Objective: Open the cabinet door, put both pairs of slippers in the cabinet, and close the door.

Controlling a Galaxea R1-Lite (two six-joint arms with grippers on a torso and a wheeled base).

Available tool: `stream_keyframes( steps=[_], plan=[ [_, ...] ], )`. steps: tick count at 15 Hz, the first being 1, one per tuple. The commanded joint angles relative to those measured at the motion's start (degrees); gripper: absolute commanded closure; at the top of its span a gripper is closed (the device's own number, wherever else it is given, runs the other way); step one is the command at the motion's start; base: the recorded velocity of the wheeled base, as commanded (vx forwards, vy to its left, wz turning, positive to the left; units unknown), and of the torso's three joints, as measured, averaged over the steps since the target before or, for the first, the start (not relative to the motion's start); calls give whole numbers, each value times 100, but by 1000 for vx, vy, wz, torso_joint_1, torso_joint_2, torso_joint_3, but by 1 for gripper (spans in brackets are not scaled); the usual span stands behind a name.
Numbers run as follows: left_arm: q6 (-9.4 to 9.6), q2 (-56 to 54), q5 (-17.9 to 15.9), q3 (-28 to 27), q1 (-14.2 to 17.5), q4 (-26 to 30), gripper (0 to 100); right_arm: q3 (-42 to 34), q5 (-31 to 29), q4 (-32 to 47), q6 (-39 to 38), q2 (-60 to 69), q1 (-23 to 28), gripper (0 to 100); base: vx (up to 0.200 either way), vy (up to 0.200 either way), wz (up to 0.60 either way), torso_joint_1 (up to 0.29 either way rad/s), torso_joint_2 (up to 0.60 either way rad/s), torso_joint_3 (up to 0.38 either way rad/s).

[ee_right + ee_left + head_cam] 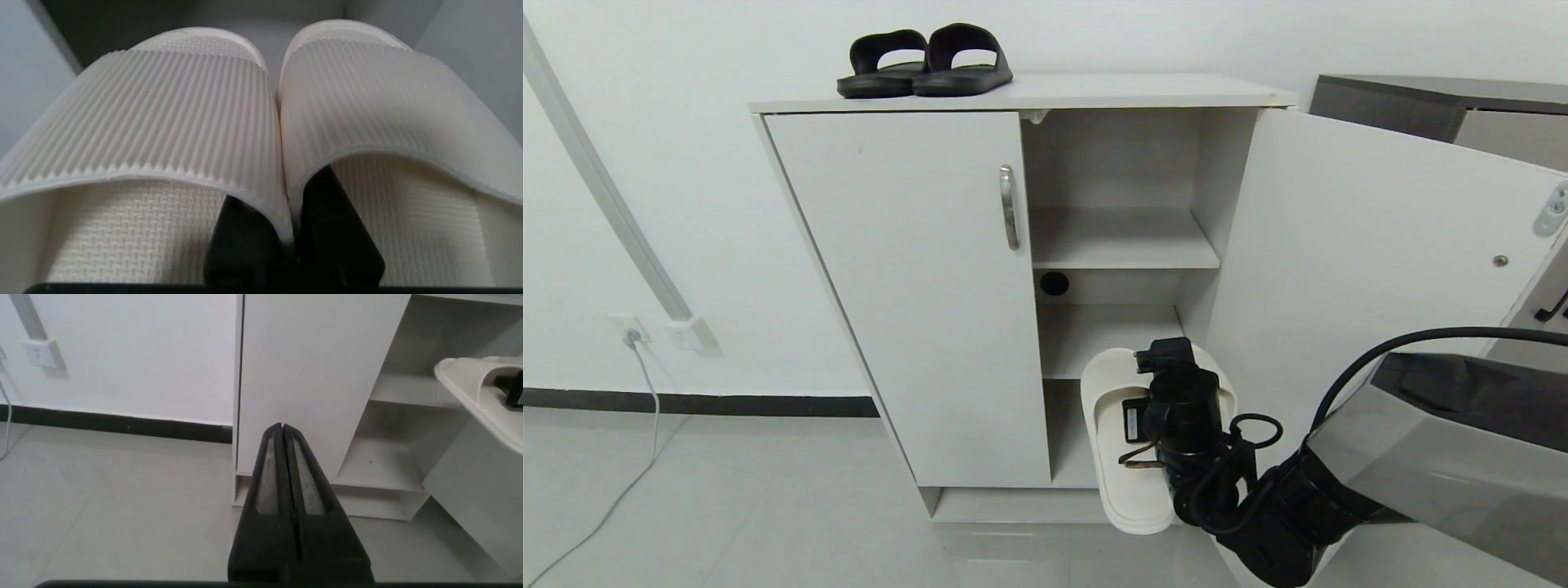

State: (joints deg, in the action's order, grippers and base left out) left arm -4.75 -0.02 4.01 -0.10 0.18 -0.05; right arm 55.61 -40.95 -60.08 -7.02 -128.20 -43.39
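Note:
The white cabinet [907, 286] stands against the wall, its left door shut and its right door [1356, 269] swung wide open. The shelves [1123, 241] inside are bare. A pair of black slippers [925, 64] lies on the cabinet top at the left. My right gripper [1168, 392] is shut on the pair of white slippers [1115, 441], holding them in front of the lower opening. In the right wrist view its fingers [327, 237] pinch the adjoining strap edges of the white slippers [188, 122]. My left gripper [283, 457] hangs shut and empty, low over the floor, facing the cabinet [319, 367].
A grey cabinet [1437, 106] stands behind the open door at the right. A wall socket with a cable [629, 335] is at the left, and the cable trails over the grey tiled floor [727, 506]. The left door carries a metal handle [1009, 207].

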Motion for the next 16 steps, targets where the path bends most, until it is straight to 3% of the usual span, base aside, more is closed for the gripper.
stream_keyframes(
  steps=[1, 8, 16],
  plan=[
    [1, 11, 3, 1, -1, -4, 100, 2, -1, -4, 8, -21, 102, 100, 0, 0, 0, 0, 0, 0],
    [1, 11, 3, 1, -1, -4, 100, 28, 17, 5, 25, -39, 410, 100, 0, 0, 0, 0, 0, 0],
    [1, 11, 3, 1, -1, -4, 100, 20, 17, 5, 25, -39, 419, 100, 0, 0, 0, 0, 0, 0]
  ],
)
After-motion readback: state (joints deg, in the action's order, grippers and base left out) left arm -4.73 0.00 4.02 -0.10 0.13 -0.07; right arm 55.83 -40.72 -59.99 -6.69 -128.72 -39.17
